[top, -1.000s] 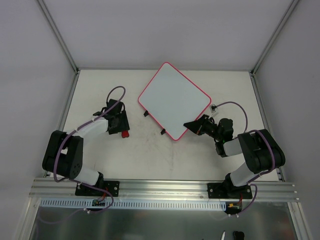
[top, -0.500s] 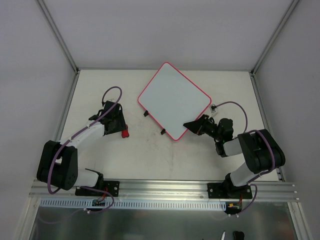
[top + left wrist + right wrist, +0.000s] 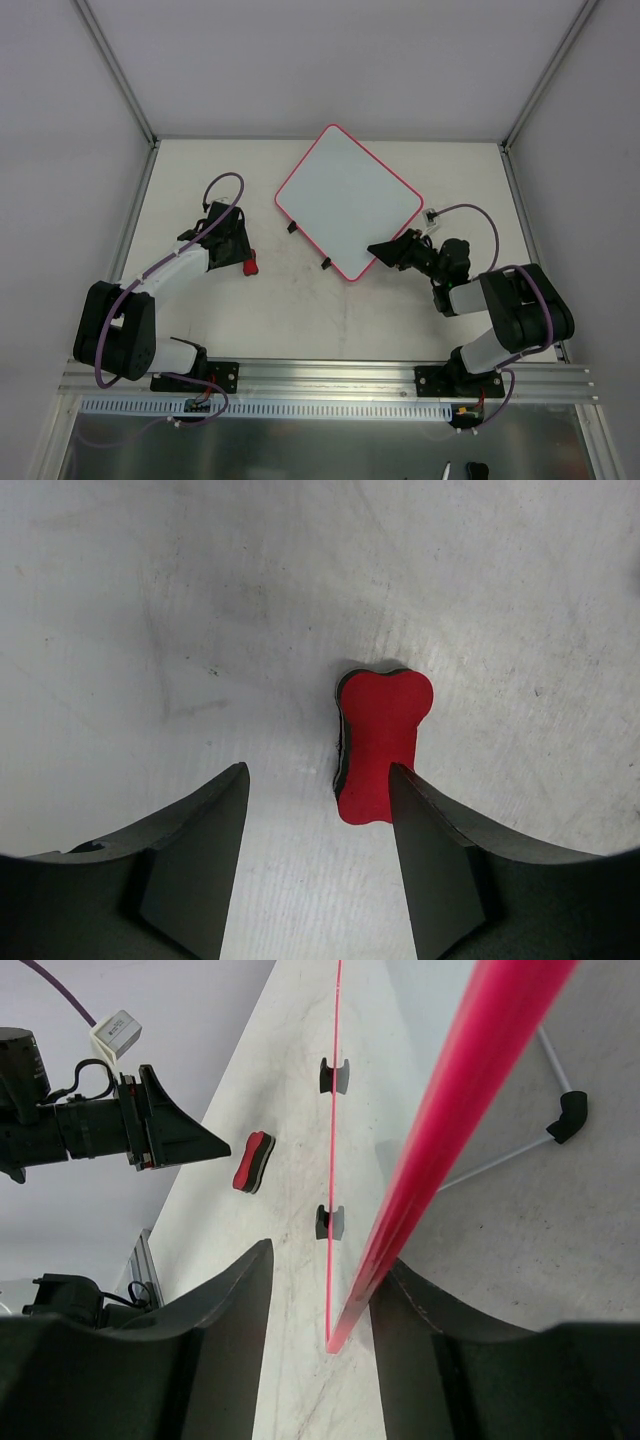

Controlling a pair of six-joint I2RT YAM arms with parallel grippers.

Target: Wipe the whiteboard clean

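The whiteboard lies skewed at the desk's far middle, its near-right frame between the half-open right hand's fingers, unclamped. The left hand, half open and empty, has the red eraser lying lengthwise beyond its right fingertip.

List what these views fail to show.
- Top view: the right gripper covers an edge of the white, pink-framed whiteboard; faint marks would be too small to see.
- Right wrist view: that board is edge-on and its frame blurred, so finger contact is unclear.
- Left wrist view: a finger of the left gripper overlaps the red bow-shaped eraser; contact unclear.
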